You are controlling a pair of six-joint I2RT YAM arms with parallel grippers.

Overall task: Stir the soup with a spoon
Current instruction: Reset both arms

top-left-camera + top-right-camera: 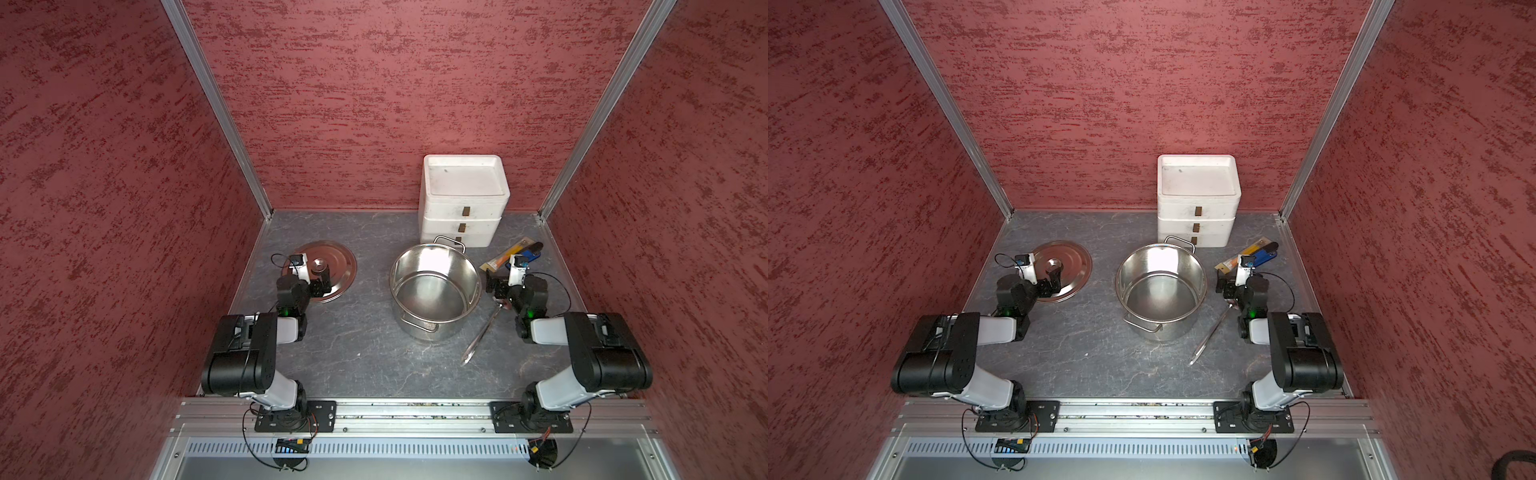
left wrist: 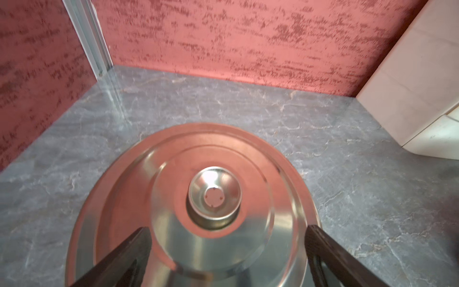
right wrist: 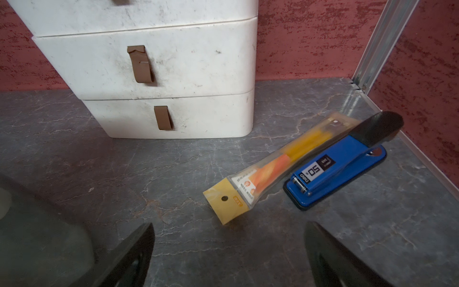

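Grey tabletop, stockpot empty, spoon beside it, left fingers and right fingers wide apart

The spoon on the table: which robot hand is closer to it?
Right. The right gripper hangs open close to the spoon's bowl end, beside the pot. The left gripper is over the lid, to the left of the pot.

The pot, shiny steel and upright, shows only a bare bottom; one loop handle faces front, one back. It stands just left of the right gripper and well apart from the left gripper. The spoon, thin and silver, lies flat on the robot's side of the right jaws with its bowl nearest them.
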